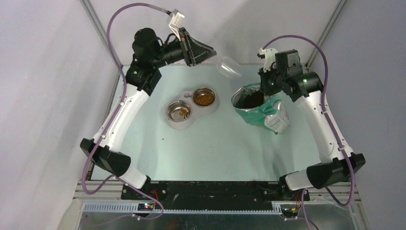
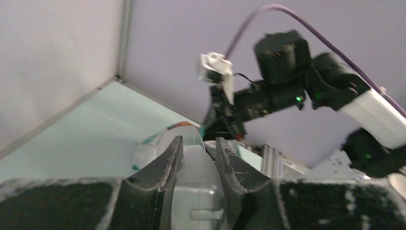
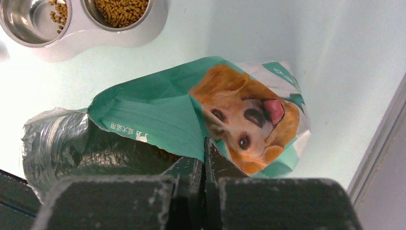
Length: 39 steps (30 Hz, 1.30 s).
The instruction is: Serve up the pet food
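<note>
The pet food (image 1: 204,99) fills the right steel bowl of a white double feeder (image 1: 187,125). Only a few pellets (image 1: 183,112) lie in the left bowl. My left gripper (image 1: 212,51) is raised over the back of the table, shut on the handle of a clear plastic scoop (image 1: 229,67). In the left wrist view the handle (image 2: 197,175) sits between the two fingers, and no food shows in the scoop. My right gripper (image 3: 206,143) is shut on the torn rim of the open teal bag (image 3: 158,115), holding it upright (image 1: 261,108). Both bowls (image 3: 119,9) show at the top of the right wrist view.
The bag's silver-lined mouth (image 1: 250,98) opens upward, just right of the feeder. The scoop hangs between feeder and bag, near the back wall. A metal frame rail (image 3: 378,143) borders the table on the right.
</note>
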{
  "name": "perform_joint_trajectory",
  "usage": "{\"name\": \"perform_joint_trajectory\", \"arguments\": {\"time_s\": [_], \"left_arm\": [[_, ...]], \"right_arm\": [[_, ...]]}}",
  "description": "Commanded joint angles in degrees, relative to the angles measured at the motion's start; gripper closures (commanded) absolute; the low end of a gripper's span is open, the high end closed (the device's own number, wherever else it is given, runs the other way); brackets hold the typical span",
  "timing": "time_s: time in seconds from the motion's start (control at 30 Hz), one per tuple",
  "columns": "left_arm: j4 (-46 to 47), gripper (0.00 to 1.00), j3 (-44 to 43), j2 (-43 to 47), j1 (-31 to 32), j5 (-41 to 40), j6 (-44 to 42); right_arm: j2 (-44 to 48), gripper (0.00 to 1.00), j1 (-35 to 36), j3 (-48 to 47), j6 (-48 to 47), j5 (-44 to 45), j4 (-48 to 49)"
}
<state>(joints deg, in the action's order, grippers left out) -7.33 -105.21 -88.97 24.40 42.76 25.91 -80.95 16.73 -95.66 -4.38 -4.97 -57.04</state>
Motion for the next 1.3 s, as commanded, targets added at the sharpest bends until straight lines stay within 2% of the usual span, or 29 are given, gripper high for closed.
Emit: {"name": "perform_joint_trajectory", "arguments": {"time_s": [0.0,0.13,0.33,0.53,0.67,0.83,0.97,1.13,1.27], "left_arm": [[4.8,1.0,2.5,2.1,2.6,5.1,1.7],[3.1,1.0,4.0,2.8,4.3,4.7,-1.9],[-3.0,1.0,6.9,4.7,7.3,-4.2,-8.9],[-7.1,1.0,11.8,7.5,8.7,-13.7,-16.5],[-8.0,1.0,11.3,5.7,8.8,-18.0,-19.7],[-2.5,1.0,14.5,5.1,9.8,-23.2,-16.6],[0.7,1.0,15.1,3.5,10.8,-25.9,-14.0],[2.3,1.0,14.5,-0.7,11.4,-27.9,-10.7],[2.3,1.0,14.2,-2.4,12.5,-33.5,-8.2]], "right_arm": [[-3.9,1.0,1.4,-4.8,1.2,1.5,-1.0],[-6.0,1.0,3.2,-6.5,1.4,2.5,-0.3],[-8.2,1.0,5.4,-9.3,0.9,4.8,0.1],[-10.1,1.0,4.5,-11.2,0.9,-0.2,1.0],[-12.4,1.0,4.5,-15.1,0.6,-1.8,2.2],[-15.6,1.0,3.7,-19.3,5.0,-0.8,4.3],[-16.9,1.0,4.1,-20.5,3.5,-0.6,4.4],[-15.0,1.0,5.3,-15.3,3.6,0.2,4.1],[-13.5,1.0,6.2,-13.6,2.7,2.1,3.5]]}}
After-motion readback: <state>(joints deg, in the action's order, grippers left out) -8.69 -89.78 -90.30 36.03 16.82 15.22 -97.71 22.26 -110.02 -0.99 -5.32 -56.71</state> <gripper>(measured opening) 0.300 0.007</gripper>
